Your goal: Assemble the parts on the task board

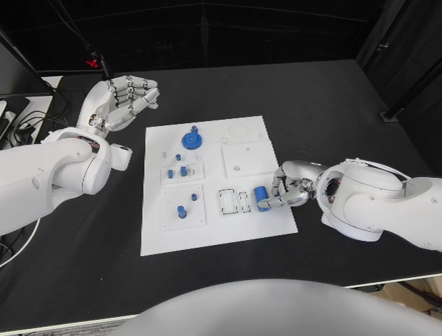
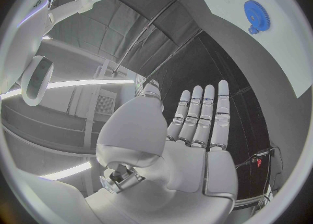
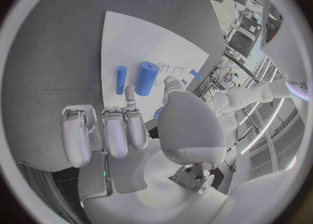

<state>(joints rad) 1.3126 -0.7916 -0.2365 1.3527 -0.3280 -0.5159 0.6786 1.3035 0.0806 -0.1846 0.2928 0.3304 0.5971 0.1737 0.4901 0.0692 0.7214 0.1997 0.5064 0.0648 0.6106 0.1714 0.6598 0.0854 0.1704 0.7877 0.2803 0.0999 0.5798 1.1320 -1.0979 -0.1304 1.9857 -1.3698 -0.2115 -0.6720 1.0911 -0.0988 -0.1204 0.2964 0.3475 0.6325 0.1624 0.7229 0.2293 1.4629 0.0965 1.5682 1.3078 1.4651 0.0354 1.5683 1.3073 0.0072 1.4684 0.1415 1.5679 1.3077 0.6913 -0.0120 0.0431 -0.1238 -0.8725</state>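
The white task board lies mid-table. On its far part sits a blue gear, also in the left wrist view. Small blue pegs stand in the left plates. My right hand rests at the board's right edge with its fingers curled. Just past its fingertips a thick blue cylinder lies on the board with a thin blue peg beside it. A bit of blue shows under the thumb; whether it is held is unclear. My left hand hovers open off the board's far left corner.
Two empty rectangular slots lie just left of the cylinder. A square white plate sits on the board's right half. Cables and a pale object lie at the table's left edge.
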